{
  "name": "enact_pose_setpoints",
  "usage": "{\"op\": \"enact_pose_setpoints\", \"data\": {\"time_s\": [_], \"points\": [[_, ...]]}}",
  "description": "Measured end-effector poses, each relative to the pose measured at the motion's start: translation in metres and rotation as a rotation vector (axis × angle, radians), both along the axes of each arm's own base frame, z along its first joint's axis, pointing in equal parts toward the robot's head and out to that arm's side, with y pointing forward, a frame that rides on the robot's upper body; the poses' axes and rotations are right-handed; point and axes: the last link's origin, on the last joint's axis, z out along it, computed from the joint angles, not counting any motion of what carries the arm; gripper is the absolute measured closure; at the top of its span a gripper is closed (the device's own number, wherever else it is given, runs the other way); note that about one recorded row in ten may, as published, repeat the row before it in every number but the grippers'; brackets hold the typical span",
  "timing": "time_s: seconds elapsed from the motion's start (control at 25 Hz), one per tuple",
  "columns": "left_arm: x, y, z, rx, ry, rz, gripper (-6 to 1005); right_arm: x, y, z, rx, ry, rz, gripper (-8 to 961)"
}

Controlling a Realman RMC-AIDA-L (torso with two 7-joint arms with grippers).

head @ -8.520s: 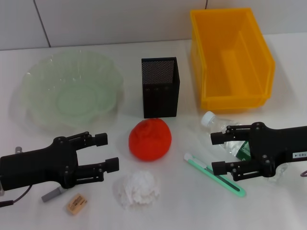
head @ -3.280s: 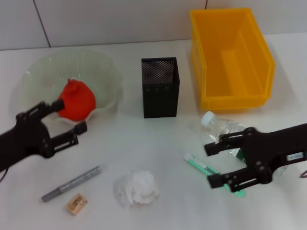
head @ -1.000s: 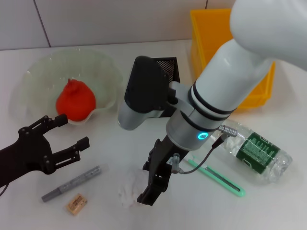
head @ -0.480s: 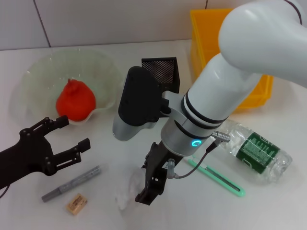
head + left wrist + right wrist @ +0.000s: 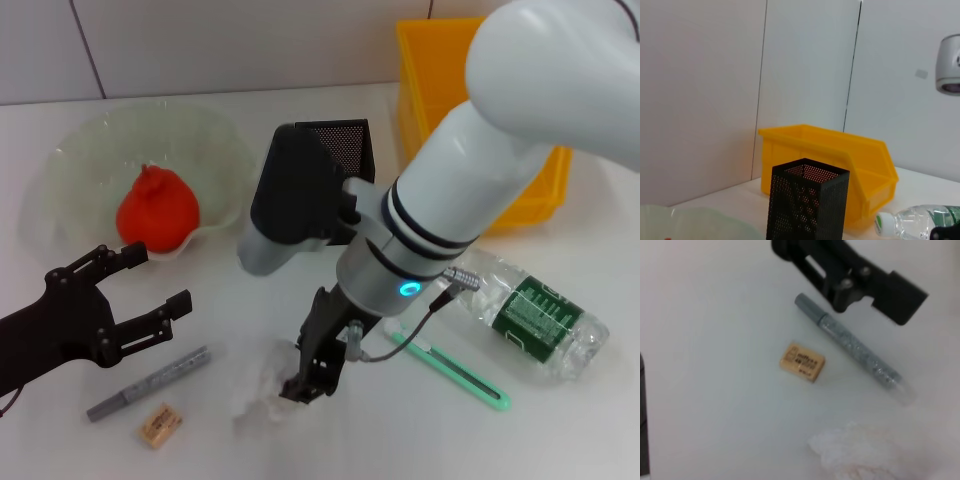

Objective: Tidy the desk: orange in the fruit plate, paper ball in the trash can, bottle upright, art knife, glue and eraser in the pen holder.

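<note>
Head view shows the right pincer (image 5: pixel 305 385) closing on the paper ball (image 5: pixel 262 392), left pincer (image 5: pixel 140 285) released.

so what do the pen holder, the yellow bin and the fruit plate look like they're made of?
Pen holder: looks like black perforated metal mesh, matte, fine holes showing. Yellow bin: apparently moulded plastic, smooth, slight sheen. Fruit plate: translucent pale green with a wavy rim, glass or clear plastic; I can't say which.

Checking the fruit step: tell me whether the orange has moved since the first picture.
Yes. The orange moved from in front of the pen holder to the robot's left, into the fruit plate.
</note>
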Motion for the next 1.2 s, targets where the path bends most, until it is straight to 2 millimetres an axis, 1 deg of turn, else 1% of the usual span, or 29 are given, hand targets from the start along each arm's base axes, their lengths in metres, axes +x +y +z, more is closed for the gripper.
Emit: {"op": "enact_pose_setpoints", "data": {"time_s": [0.08, 0.2, 0.36, 0.44, 0.64, 0.68, 0.72, 0.76, 0.8, 0.84, 0.92, 0.96, 1.0, 1.04, 1.08, 1.12, 1.16, 1.2], "points": [[0.000, 0.000, 0.000, 0.000, 0.000, 0.000, 138, 0.000, 0.002, 0.004, 0.010, 0.013, -0.016, 544], [0.000, 0.000, 0.000, 0.000, 0.000, 0.001, 138, 0.000, 0.008, 0.013, 0.032, 0.044, -0.052, 605], [0.000, 0.000, 0.000, 0.000, 0.000, 0.001, 138, 0.000, 0.018, 0.037, 0.075, 0.113, -0.124, 638], [0.000, 0.000, 0.000, 0.000, 0.000, 0.002, 138, 0.002, 0.025, 0.055, 0.107, 0.160, -0.169, 654], [0.000, 0.000, -0.001, -0.001, -0.001, 0.003, 138, 0.012, 0.034, 0.097, 0.166, 0.257, -0.250, 659], [-0.001, 0.000, -0.001, -0.001, -0.001, 0.003, 138, 0.015, 0.036, 0.107, 0.186, 0.279, -0.262, 660], [-0.001, 0.000, 0.000, -0.001, 0.001, 0.003, 138, 0.019, 0.038, 0.123, 0.226, 0.315, -0.275, 660], [-0.001, 0.000, 0.000, -0.001, 0.001, 0.003, 138, 0.019, 0.038, 0.123, 0.226, 0.315, -0.275, 660], [-0.001, 0.000, 0.000, -0.001, 0.001, 0.003, 138, 0.022, 0.039, 0.131, 0.249, 0.333, -0.279, 661], [-0.001, 0.000, 0.000, 0.000, 0.001, 0.004, 138, 0.026, 0.042, 0.147, 0.306, 0.364, -0.284, 661], [-0.001, 0.000, 0.000, 0.000, 0.002, 0.004, 138, 0.032, 0.045, 0.163, 0.370, 0.390, -0.291, 663], [-0.001, 0.000, 0.000, 0.000, 0.002, 0.004, 138, 0.032, 0.045, 0.163, 0.370, 0.390, -0.291, 663], [-0.001, 0.000, 0.000, 0.000, 0.002, 0.003, 138, 0.035, 0.046, 0.172, 0.408, 0.406, -0.291, 663], [-0.001, 0.000, 0.000, 0.000, 0.003, 0.004, 138, 0.044, 0.049, 0.190, 0.491, 0.437, -0.295, 664], [-0.001, 0.001, 0.000, 0.002, 0.005, 0.005, 138, 0.044, 0.049, 0.190, 0.491, 0.437, -0.295, 664], [-0.001, 0.001, 0.000, 0.003, 0.006, 0.007, 138, 0.053, 0.051, 0.207, 0.568, 0.462, -0.303, 665], [-0.002, 0.001, 0.000, 0.004, 0.007, 0.009, 138, 0.053, 0.051, 0.207, 0.568, 0.462, -0.303, 665], [-0.002, 0.002, 0.000, 0.004, 0.008, 0.009, 138, 0.058, 0.053, 0.215, 0.608, 0.475, -0.307, 665]]}}
